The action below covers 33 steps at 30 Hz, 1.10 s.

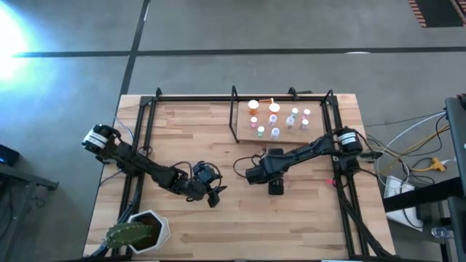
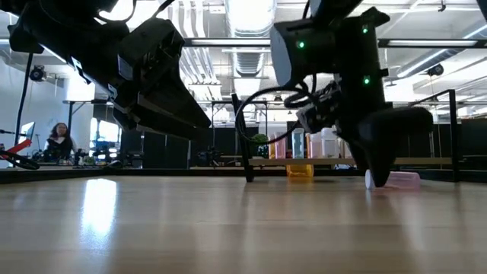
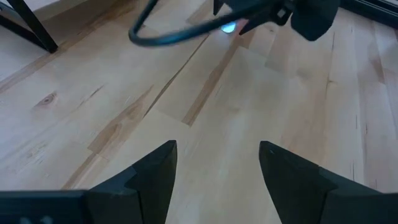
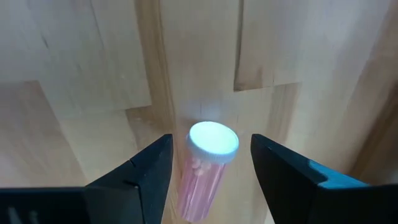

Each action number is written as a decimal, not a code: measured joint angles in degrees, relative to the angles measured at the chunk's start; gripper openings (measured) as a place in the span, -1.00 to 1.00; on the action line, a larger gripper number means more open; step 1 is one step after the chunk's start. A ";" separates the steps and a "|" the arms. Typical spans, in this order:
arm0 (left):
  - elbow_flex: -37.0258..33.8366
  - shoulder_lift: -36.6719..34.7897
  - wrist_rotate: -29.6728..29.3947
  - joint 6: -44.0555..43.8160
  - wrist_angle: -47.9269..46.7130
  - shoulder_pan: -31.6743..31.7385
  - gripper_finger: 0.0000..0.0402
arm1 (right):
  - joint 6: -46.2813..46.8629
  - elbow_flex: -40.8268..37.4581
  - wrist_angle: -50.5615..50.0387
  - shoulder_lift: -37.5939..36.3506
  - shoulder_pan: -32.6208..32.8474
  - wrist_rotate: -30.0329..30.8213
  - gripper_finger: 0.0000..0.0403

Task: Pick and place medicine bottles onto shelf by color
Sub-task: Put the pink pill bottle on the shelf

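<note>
A pink medicine bottle [image 4: 205, 168] with a white cap lies on its side on the wooden tabletop. My right gripper [image 4: 210, 155] is open and low over it, one finger on either side, with a gap to each. In the low view the right gripper [image 2: 380, 176] reaches down to the table in front of the pink bottle [image 2: 403, 180]. From the high view my right gripper [image 1: 275, 186] hides the bottle. The shelf [image 1: 244, 109] stands toward the far edge and carries several upright bottles [image 1: 275, 120]. My left gripper [image 1: 212, 194] is open over bare table, left of the right one.
A white pot with a green cactus [image 1: 142, 231] stands at the near left corner. Black frame rods [image 1: 138, 145] run along the table's left, far and right sides. My left wrist view shows the right arm's cable [image 3: 180, 34] ahead. Bare wood lies between the grippers and the near edge.
</note>
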 joint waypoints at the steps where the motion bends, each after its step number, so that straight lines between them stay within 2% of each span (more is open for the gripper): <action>1: 0.00 0.00 0.00 0.00 0.01 0.00 0.05 | -0.12 -0.03 0.08 0.31 -0.10 -0.03 0.03; 7: 0.00 0.00 0.00 0.00 0.07 0.00 0.05 | -0.94 -0.04 1.38 0.57 -1.24 0.09 -0.13; 15: 0.00 0.00 0.26 0.00 0.00 0.00 0.05 | -1.77 -0.98 1.41 -0.60 -2.04 0.24 -0.63; 19: 0.00 0.00 0.33 -0.01 -0.02 0.00 0.05 | -0.81 -3.21 1.75 -4.32 -1.50 0.26 -0.83; 22: 0.00 0.00 0.35 -0.07 -0.02 -0.04 0.05 | 1.98 -7.08 3.21 -9.81 -1.01 0.27 -0.92; 28: 0.00 0.00 0.37 -0.13 0.08 -0.04 0.05 | 6.54 -20.25 8.20 -24.89 0.42 -1.26 -0.95; 33: 0.00 0.00 0.37 -0.15 0.07 -0.04 0.05 | 7.76 -31.86 15.91 -36.11 2.56 -4.72 -0.75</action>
